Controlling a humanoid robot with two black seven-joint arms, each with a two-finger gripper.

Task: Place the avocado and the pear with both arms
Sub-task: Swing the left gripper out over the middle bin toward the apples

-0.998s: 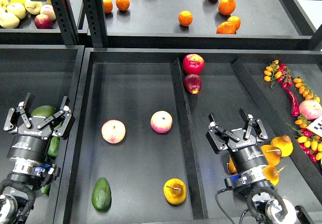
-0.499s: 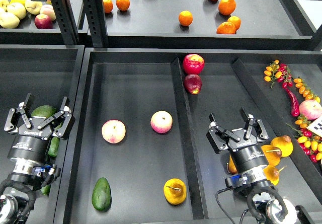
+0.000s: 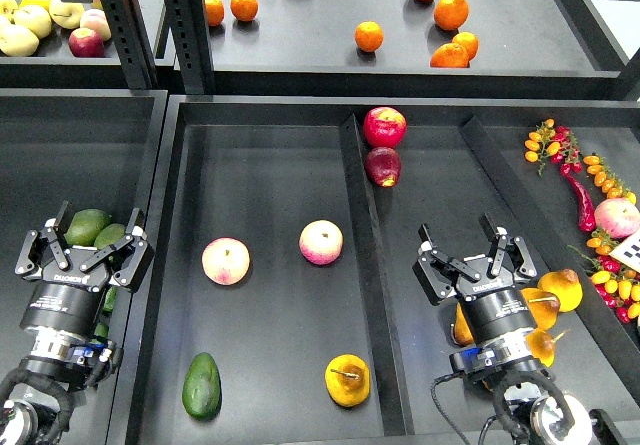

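Note:
The dark green avocado [image 3: 201, 386] lies at the front left of the middle tray [image 3: 270, 295]. The golden pear [image 3: 347, 380] with a brown stem lies to its right, near the tray's divider. My left gripper [image 3: 84, 240] is open and empty over the left tray, above several other avocados [image 3: 87, 227]. My right gripper [image 3: 472, 249] is open and empty over the right compartment, beside several yellow-orange pears [image 3: 558, 289].
Two pink-yellow apples [image 3: 226, 261] [image 3: 321, 242] lie mid-tray. Two red apples [image 3: 384, 126] sit at the divider's far end. Chillies and small tomatoes [image 3: 600, 215] lie at right. The upper shelf holds oranges [image 3: 369, 36] and pale apples [image 3: 40, 15].
My left gripper has drawn back and down toward me, uncovering more of the avocados behind it. My right gripper shifted very slightly. The fruit has not moved.

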